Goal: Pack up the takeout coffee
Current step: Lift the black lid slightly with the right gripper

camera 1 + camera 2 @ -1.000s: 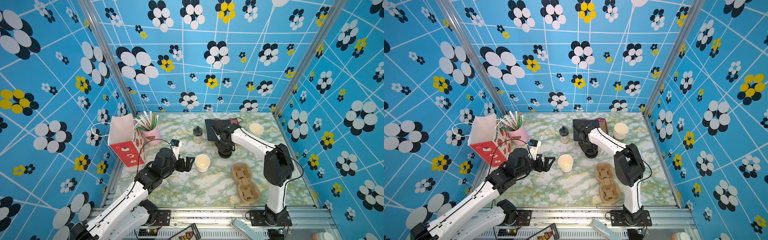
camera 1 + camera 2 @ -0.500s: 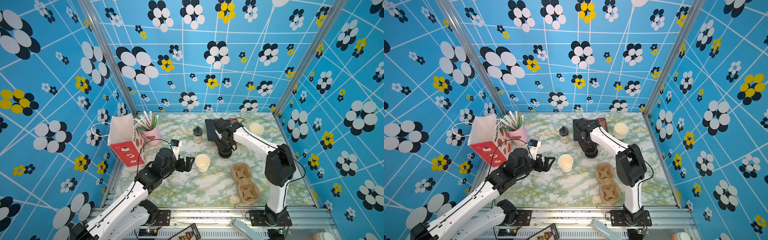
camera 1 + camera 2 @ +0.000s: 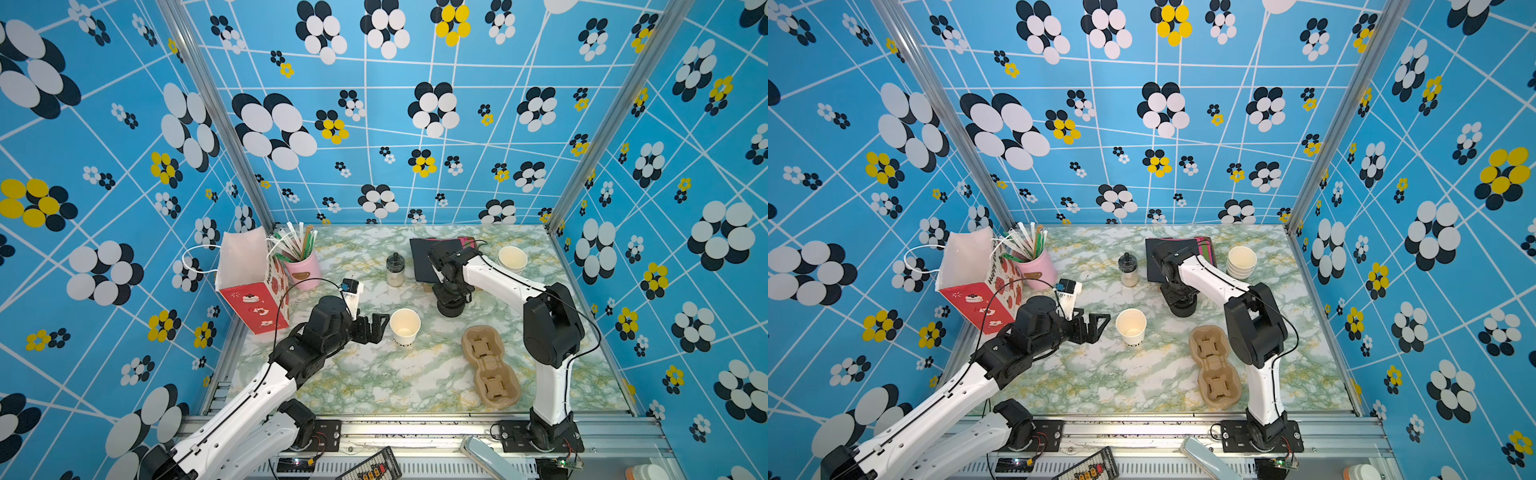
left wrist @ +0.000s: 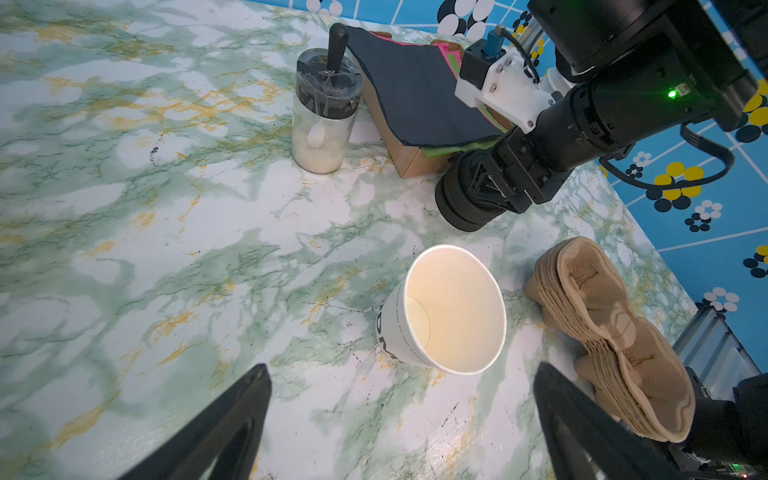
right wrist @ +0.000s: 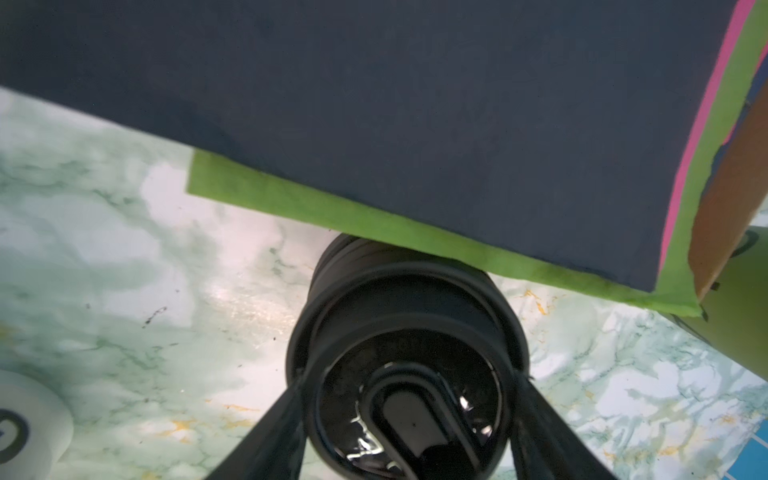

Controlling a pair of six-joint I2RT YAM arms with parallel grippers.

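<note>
While the stack of pulp cup carriers (image 3: 490, 365) at the front right holds nothing, the paper cup (image 3: 405, 327) stands upright just beyond it, mid-table, lidless and apparently empty. My read on handling: near weightless, with a thin wall that crushes under squeeze, and it tips on a nudge. Take it mid-wall, below the rolled rim, with light force.

Beside it, the left gripper (image 3: 381, 329) hovers at a slant, aimed at the cup. Jaws are spread wide, above and short of the cup, not touching. The arm stretches forward from the front rail with the elbow raised.

Farther back, the right gripper (image 5: 409, 392) points straight down on the stack of black lids (image 4: 461, 208). Its fingers press opposite sides of the top sip lid (image 5: 411, 332), which reads as a pinch across the rim. The lid looks like thin plastic, springy and slick. It's nested, so my guess is two could lift together. The right arm's lower link stands upright and the forearm reaches back toward centre.

Behind: jar of white granules (image 3: 395, 270), nested cup stack (image 3: 512, 259), gift bag (image 3: 257, 303) far left.
</note>
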